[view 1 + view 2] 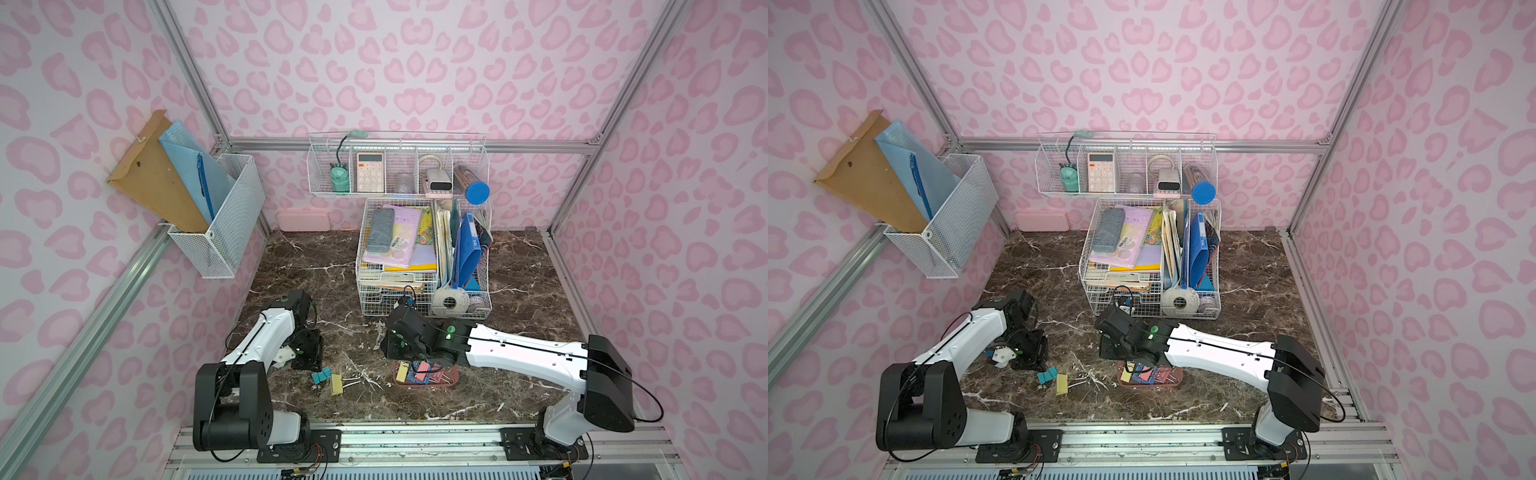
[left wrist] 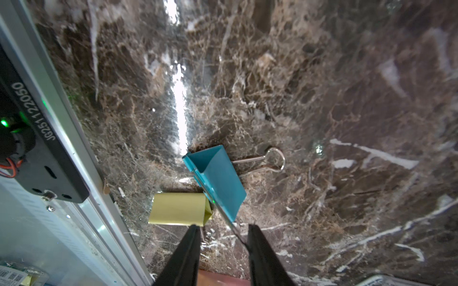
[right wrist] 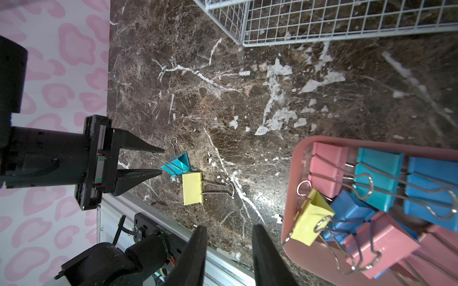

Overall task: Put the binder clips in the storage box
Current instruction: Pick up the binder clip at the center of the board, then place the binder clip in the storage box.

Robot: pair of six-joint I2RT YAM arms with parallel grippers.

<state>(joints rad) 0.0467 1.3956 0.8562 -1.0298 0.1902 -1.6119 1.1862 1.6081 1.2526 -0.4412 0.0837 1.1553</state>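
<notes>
While your left gripper (image 3: 159, 161) sits low over the marble table (image 1: 519, 291), its jaws stand parted. One wire handle of the teal clip (image 2: 218, 178) lies between the tips, not pinched. The yellow clip (image 2: 178, 209) touches the teal one. Your right gripper (image 3: 229, 229) hangs parted and empty just beside the storage box (image 3: 347, 141). The box sits near the table's front edge, holding pink, blue, teal and yellow binder clips (image 3: 327, 163).

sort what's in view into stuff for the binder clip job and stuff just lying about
For the job: teal binder clip, yellow binder clip (both loose on the tabletop), storage box, clips already in it.
Lying about: calculator, pale pink case, brown envelope, desk wire baskets.
</notes>
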